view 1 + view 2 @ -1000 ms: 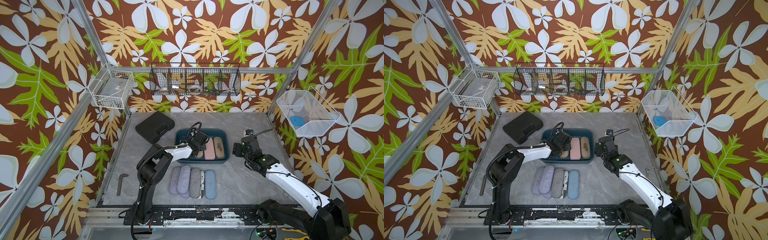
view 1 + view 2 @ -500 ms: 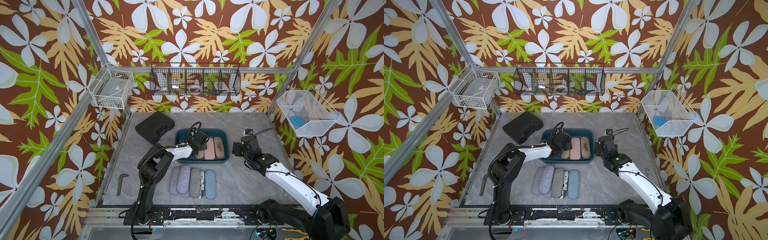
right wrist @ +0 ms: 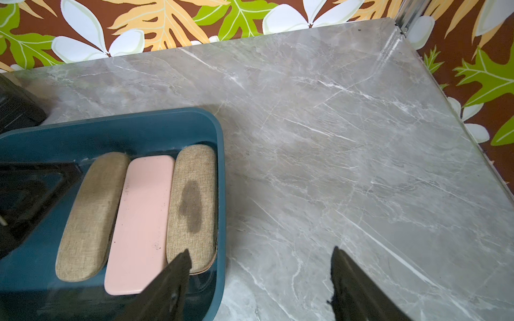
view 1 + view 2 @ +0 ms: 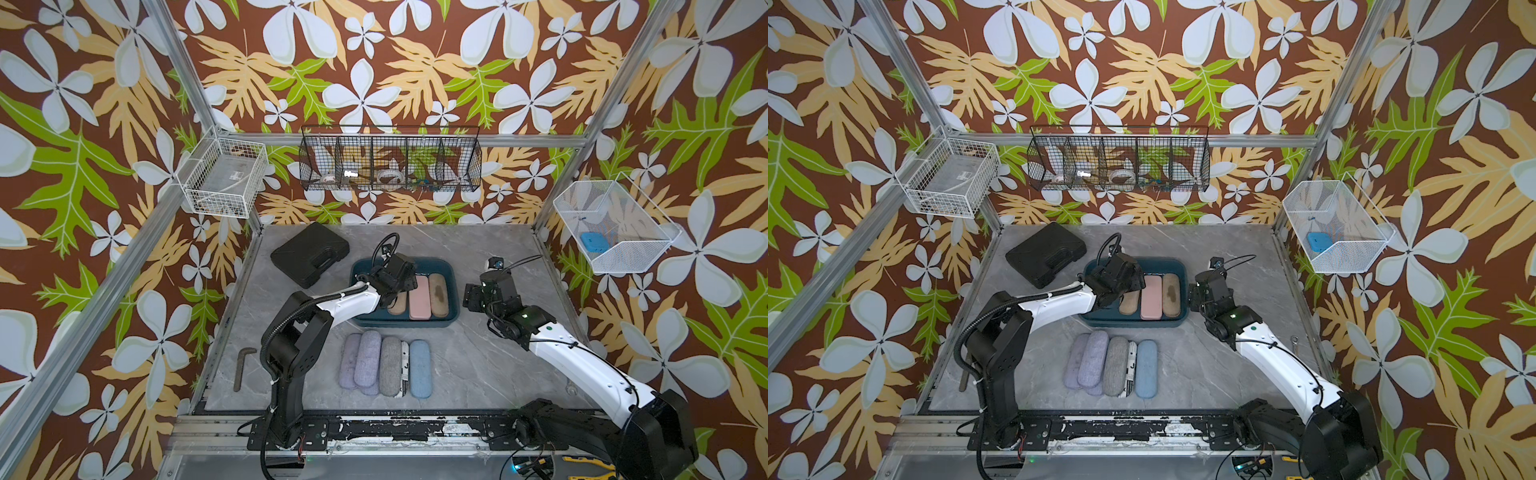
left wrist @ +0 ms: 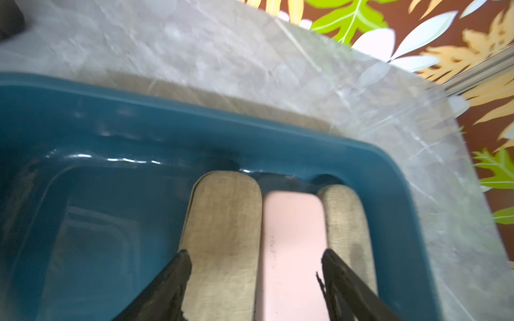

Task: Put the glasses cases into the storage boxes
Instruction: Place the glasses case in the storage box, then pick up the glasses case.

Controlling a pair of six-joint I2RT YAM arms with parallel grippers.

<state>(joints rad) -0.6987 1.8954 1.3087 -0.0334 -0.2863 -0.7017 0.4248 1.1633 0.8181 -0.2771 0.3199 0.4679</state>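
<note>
The dark teal storage box holds three glasses cases side by side: a tan one, a pink one and a stained tan one. My left gripper hovers open just above the tan and pink cases, holding nothing. My right gripper stands open beside the box's right wall, over bare table. Several more cases lie in a row near the front: lavender, grey, newspaper print, light blue.
A black moulded case lies behind and left of the box. A bent metal key lies at the table's left edge. Wire baskets hang on the walls: white, black, white mesh.
My left gripper's jaws have spread apart over the tan case, which now lies loose in the box. The right arm has not moved.
</note>
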